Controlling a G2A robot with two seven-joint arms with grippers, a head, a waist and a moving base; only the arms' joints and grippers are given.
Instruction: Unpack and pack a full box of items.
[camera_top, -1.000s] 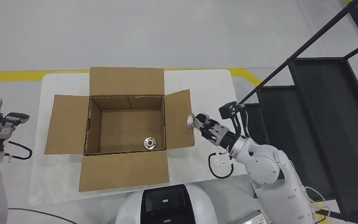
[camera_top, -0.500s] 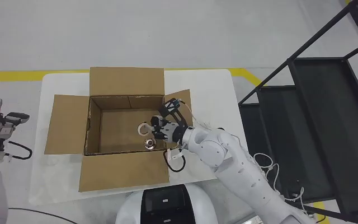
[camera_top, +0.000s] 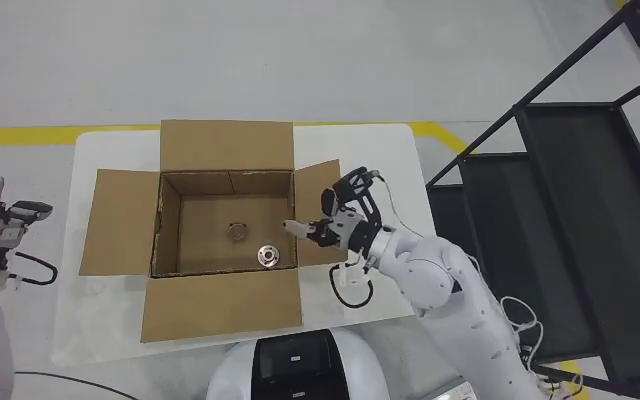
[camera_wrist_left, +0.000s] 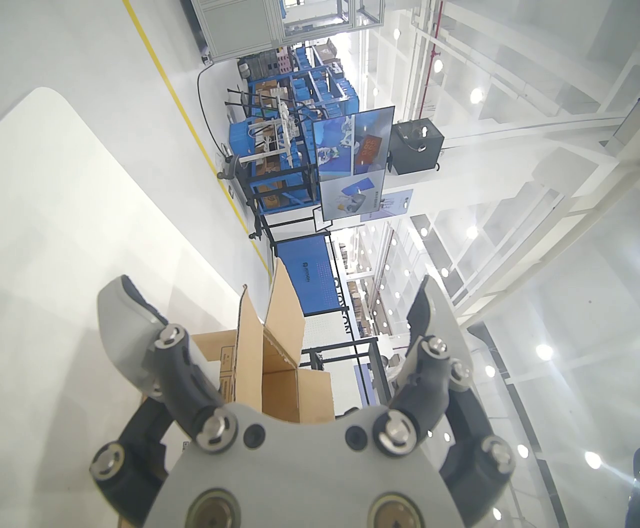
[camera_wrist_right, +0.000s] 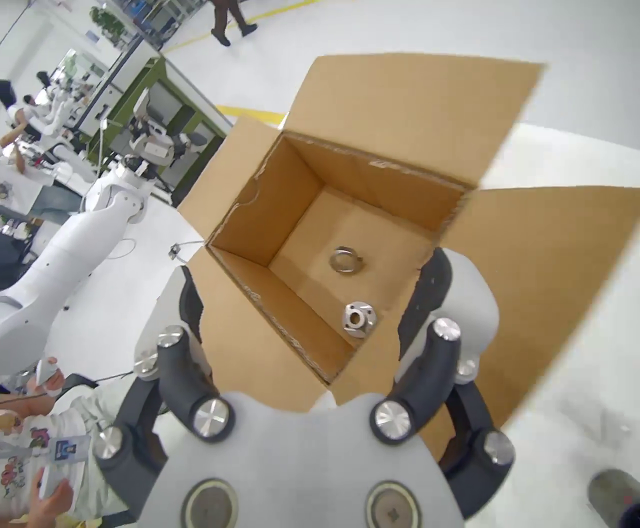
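Observation:
An open cardboard box (camera_top: 228, 148) stands in the middle of the white table, all flaps folded out. On its floor lie a metal ring (camera_top: 237, 232) and, closer to the near wall, a metal flange (camera_top: 267, 256). The right wrist view looks down on the ring (camera_wrist_right: 345, 260) and the flange (camera_wrist_right: 358, 317). My right gripper (camera_top: 308, 228) hangs open over the box's right wall, nothing between its fingers (camera_wrist_right: 450, 285). My left gripper (camera_wrist_left: 274, 287) is open and empty, off the table's left side, with the box (camera_wrist_left: 280, 345) some way in front of it.
A black metal rack (camera_top: 570, 170) stands close to the table's right side. The white table (camera_top: 385, 160) has bare room right of the box and a narrower strip on the left. A yellow floor line (camera_top: 60, 133) runs behind.
My right gripper carried the metal ring from beside the right flap to over the box, let it go, and drew back to the right wall. The ring now lies inside. The left arm kept still.

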